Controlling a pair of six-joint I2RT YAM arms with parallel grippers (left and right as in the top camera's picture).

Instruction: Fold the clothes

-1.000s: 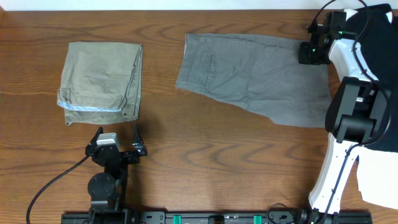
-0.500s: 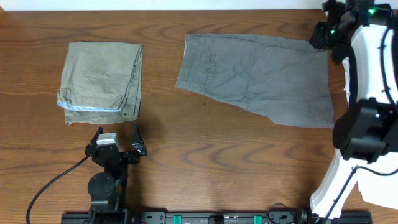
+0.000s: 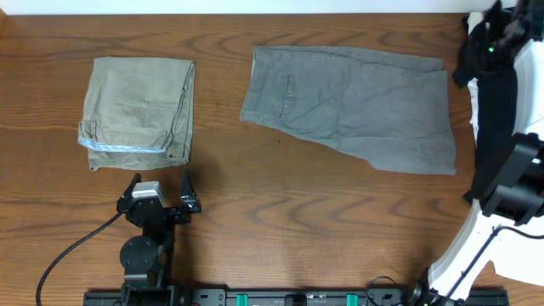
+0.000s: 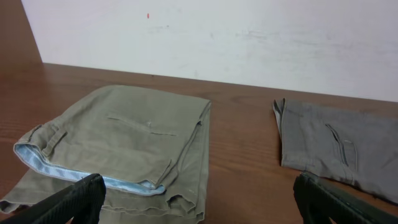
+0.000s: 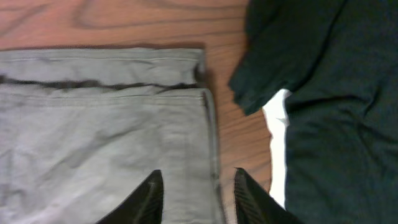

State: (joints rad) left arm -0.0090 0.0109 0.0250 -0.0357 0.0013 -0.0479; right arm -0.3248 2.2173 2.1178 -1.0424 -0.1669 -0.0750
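Grey shorts (image 3: 348, 106): spread flat and folded in half on the wooden surface (image 3: 280, 204), one leg over the other, waistband at the left end, leg hems at the right end. Lightly creased, one welt pocket visible near their left end.

Khaki garment (image 3: 138, 110): well apart from the grey shorts, on their left. Already folded into a compact rectangle, pale blue inner lining showing along its near edge. Left wrist view confirms: khaki stack in front-left, left end of grey shorts in front-right, bare wood between the two.

Right pincer (image 5: 198, 193): above the far right corner of the grey shorts. Fingers apart, nothing between them, grey fabric visible below the gap. Contact with the fabric: none.

Dark garment (image 5: 329, 93): just beside the right edge of the grey shorts, a strip of wood between them. A white piece (image 5: 278, 149) shows under its edge.

Left pincer (image 3: 160, 181): near side of the surface, nearer the khaki garment than the grey shorts. Fingers spread wide, empty, touching no cloth
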